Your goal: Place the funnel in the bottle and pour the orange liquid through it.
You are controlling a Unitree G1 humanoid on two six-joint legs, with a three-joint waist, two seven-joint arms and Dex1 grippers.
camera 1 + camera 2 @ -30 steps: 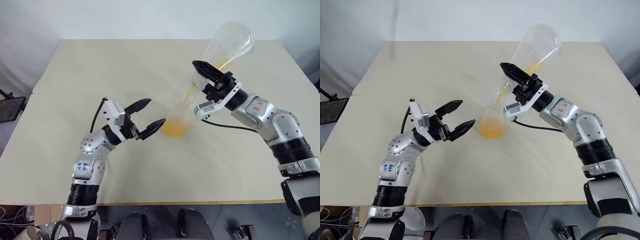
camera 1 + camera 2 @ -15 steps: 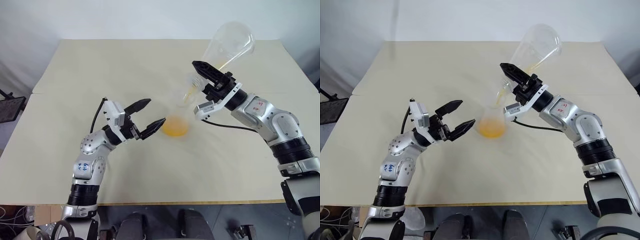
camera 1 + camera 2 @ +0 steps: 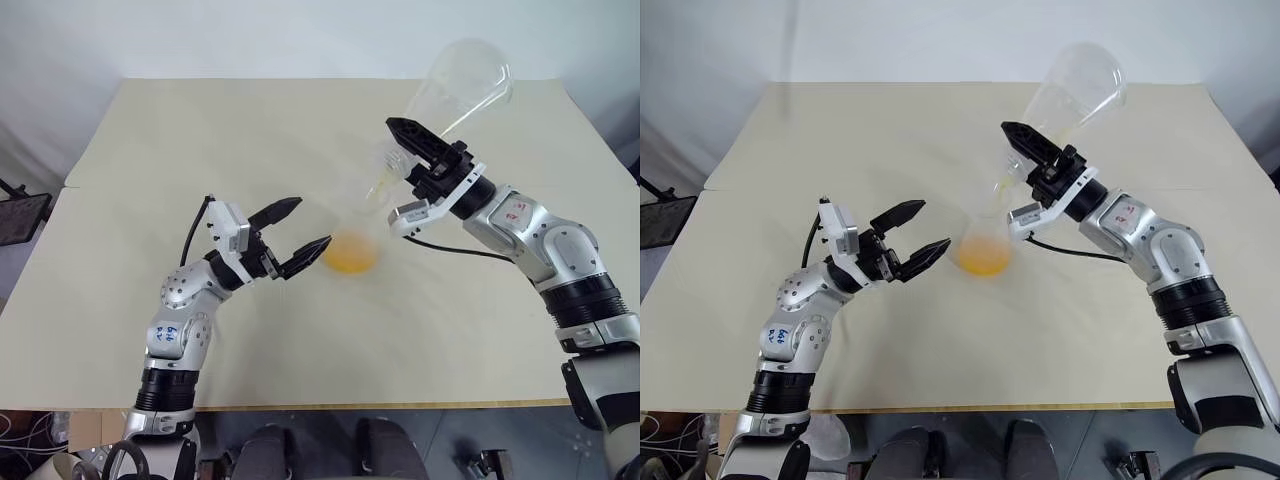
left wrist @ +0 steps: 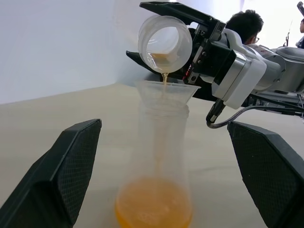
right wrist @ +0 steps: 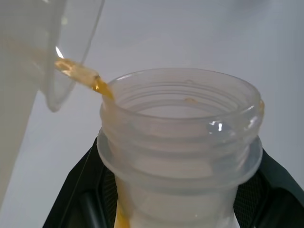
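- Left wrist view: the right claw grips a tilted flask, trickling orange liquid into the funnel on the bottle mid-table.
- Left claw gapes beside the bottle, touching nothing.
- Risk: the stream lands near the funnel's rim; a slight drift could spill it.

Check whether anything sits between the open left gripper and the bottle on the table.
Nothing visible stands in the way. The left gripper is open and faces the bottle across bare table. Above, the funnel sits in the bottle's mouth, and the right gripper holds a tilted flask pouring orange liquid into it.
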